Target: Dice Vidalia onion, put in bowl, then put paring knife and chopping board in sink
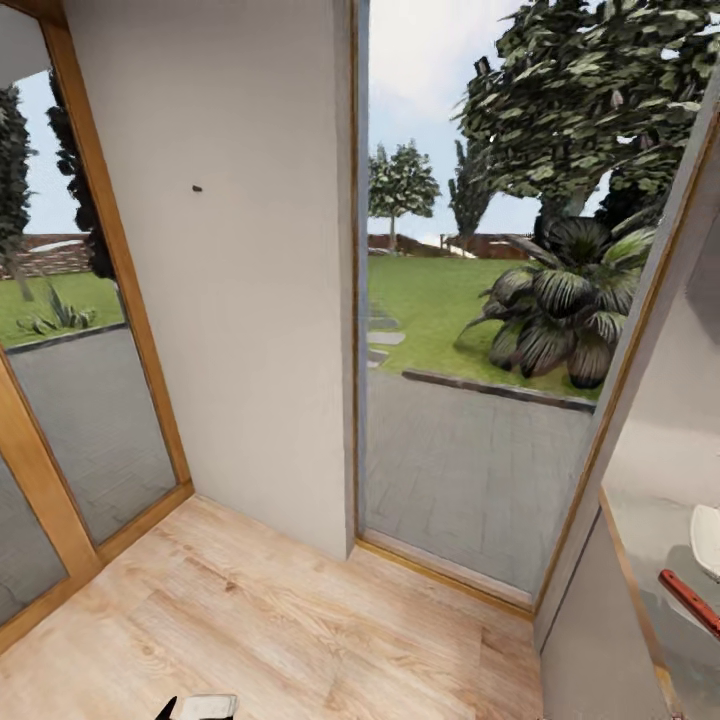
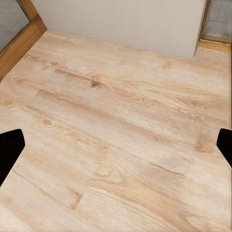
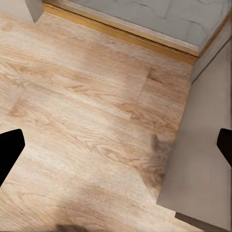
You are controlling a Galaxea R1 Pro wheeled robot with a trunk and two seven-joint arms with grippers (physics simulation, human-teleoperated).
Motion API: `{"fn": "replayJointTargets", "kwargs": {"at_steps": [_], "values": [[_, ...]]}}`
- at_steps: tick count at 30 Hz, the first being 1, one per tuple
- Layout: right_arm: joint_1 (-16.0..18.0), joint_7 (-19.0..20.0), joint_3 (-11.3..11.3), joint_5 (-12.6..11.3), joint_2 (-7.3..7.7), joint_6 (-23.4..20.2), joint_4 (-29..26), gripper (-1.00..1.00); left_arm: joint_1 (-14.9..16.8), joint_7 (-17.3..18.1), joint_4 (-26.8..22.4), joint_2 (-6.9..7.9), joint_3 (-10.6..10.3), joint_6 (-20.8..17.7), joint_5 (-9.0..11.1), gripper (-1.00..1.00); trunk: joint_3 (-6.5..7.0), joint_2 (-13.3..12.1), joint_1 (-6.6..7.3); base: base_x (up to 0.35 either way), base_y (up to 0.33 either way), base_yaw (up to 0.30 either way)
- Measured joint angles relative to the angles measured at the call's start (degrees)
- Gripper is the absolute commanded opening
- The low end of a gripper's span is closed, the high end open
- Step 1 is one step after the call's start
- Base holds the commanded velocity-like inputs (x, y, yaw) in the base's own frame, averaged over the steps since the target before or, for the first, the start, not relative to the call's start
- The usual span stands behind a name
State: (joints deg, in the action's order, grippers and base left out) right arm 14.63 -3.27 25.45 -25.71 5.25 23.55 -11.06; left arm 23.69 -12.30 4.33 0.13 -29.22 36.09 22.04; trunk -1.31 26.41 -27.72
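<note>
The robot faces a pale wall panel [image 1: 230, 270] between tall wood-framed windows, with a lawn [image 1: 440, 300], trees and a broad-leaved plant [image 1: 560, 310] outside beyond grey paving. At the far right edge of the head view, a strip of the counter [image 1: 650, 540] carries the paring knife [image 1: 690, 600], its red handle lying just beside the rim of the white bowl [image 1: 708, 540]. Pale wood floor [image 1: 260, 620] spreads below. The left tool [image 2: 116, 145] hangs over bare floorboards with its dark fingertips [image 2: 9, 147] spread wide apart; the right tool [image 3: 116, 145], likewise spread apart, hangs over floor beside a grey cabinet side [image 3: 203, 159].
</note>
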Motion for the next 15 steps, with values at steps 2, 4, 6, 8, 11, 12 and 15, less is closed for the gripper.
{"fn": "replayJointTargets", "kwargs": {"at_steps": [2,4,6,8,11,12,15], "values": [[0.00,0.00,0.00,0.00,0.03,0.01,0.00,1.00,0.02,0.06,0.00,0.27,0.00,0.01,0.02,1.00,0.11,0.00,0.00,0.000,0.000,-0.149],[0.00,-0.01,0.00,0.00,0.05,0.00,0.00,1.00,0.01,0.04,0.00,-0.20,-0.09,-0.03,-0.10,1.00,0.22,0.01,0.00,0.000,0.000,-0.148],[0.01,-0.03,0.00,-0.01,0.03,0.02,0.00,1.00,0.03,0.05,0.00,-0.27,-0.02,-0.02,-0.06,1.00,0.33,0.02,0.00,0.000,0.000,-0.148],[0.01,-0.02,0.00,-0.01,0.01,0.01,0.00,1.00,0.04,0.06,0.00,-0.27,-0.01,-0.03,-0.06,1.00,0.43,0.03,0.00,0.000,0.000,-0.147],[0.02,-0.03,0.00,-0.01,0.01,0.00,0.00,1.00,0.05,0.15,0.00,-0.31,-0.05,0.00,-0.07,1.00,0.59,0.04,-0.01,0.000,0.000,-0.146],[0.02,-0.03,0.00,-0.01,0.00,0.00,0.00,1.00,0.04,0.19,0.00,-0.33,-0.06,0.02,-0.07,1.00,0.64,0.04,-0.01,0.000,0.000,-0.146],[0.02,-0.02,0.00,-0.01,0.00,0.00,-0.01,1.00,0.07,0.17,0.00,-0.33,-0.04,0.03,-0.06,1.00,0.79,0.06,-0.01,0.000,0.000,-0.144]]}}
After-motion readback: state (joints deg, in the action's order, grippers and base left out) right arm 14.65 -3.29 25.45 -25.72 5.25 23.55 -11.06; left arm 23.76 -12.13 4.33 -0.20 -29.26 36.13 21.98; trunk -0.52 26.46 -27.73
